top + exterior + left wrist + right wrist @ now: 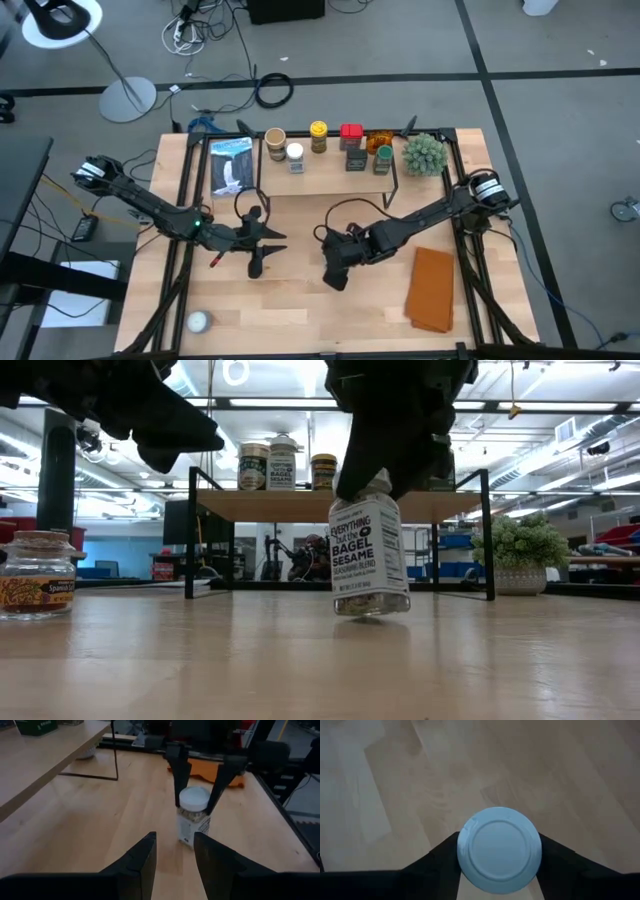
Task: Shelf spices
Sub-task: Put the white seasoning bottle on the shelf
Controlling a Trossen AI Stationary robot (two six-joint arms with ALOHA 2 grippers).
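Observation:
A clear seasoning jar (369, 560) with a white lid (499, 849) and a "Bagel Sesame" label stands in the middle of the table, under my right gripper (336, 266), which is shut on its top. My left gripper (174, 857) is open and hovers to the jar's left, pointing at it, a short way off. The light-wood shelf (330, 180) on black legs stands at the far edge, carrying several jars (295, 153), a red box (351, 132) and a dark tin (355, 160). Another jar (36, 574) with a brown lid stands on the table at the low view's left. My right gripper pinches the jar at its white lid (194, 799), one finger (180, 775) on each side. The fingers come from above, pointing down. The jar hangs nearly upright, slightly tilted. Whether its base (371, 608) touches the table or is just off it, I cannot tell.
A folded orange-brown cloth (434, 288) lies at the near right. A green spiky plant (424, 152) stands at the shelf's right end, and a blue-white packet (232, 165) at its left end. The jar with the brown lid rests near the left front corner.

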